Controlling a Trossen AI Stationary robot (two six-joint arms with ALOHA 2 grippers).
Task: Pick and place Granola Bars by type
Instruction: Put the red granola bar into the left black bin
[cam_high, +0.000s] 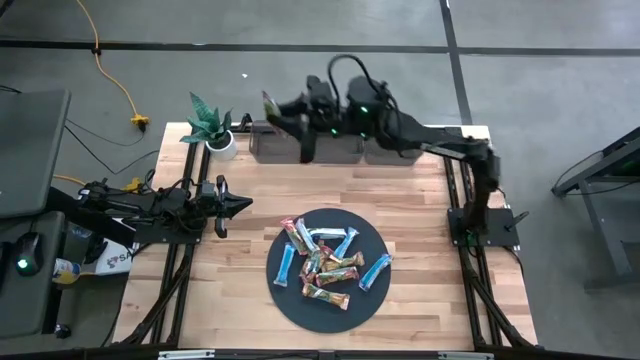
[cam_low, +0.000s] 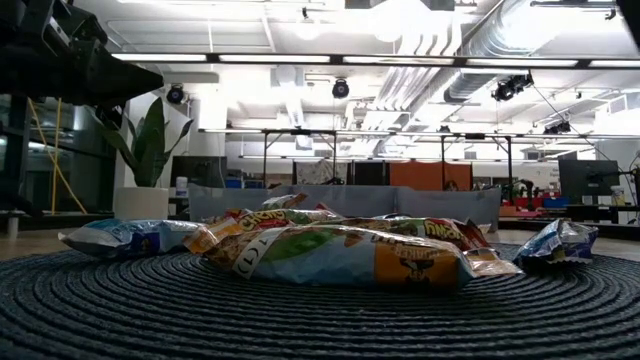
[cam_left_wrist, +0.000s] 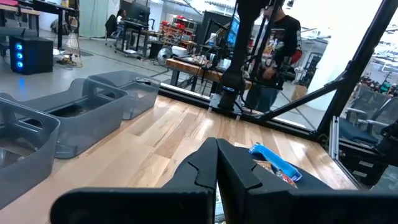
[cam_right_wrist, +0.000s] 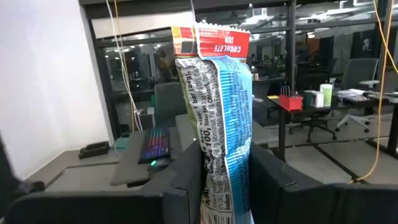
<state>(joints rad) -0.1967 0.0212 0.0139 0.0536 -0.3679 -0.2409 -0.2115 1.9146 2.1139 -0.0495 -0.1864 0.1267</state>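
Observation:
Several granola bars (cam_high: 330, 265) in light blue, red and green-brown wrappers lie heaped on the dark round disc (cam_high: 290, 305); the low view shows the pile (cam_low: 330, 250) up close. My right gripper (cam_high: 274, 108) is raised at the table's far edge, by the leftmost clear bin (cam_high: 272, 142). It is shut on one multicolour bar (cam_right_wrist: 214, 112). My left gripper (cam_high: 238, 205) hovers shut over the bare wood left of the disc and holds nothing; its shut fingers (cam_left_wrist: 216, 167) point toward the disc. My right gripper pinches the multicolour bar between its two fingers (cam_right_wrist: 185, 180), at the bar's lower part (cam_right_wrist: 225, 186). The bar is lifted clear and sticks out past the fingertips. Its crimped red end (cam_right_wrist: 211, 40) is the free end.
Three clear bins (cam_high: 335, 142) stand in a row along the far edge, seen also in the left wrist view (cam_left_wrist: 93, 106). A potted plant (cam_high: 212, 125) sits at the far left corner. Bare wood lies between the disc and the bins. A person (cam_left_wrist: 277, 56) stands beyond the table.

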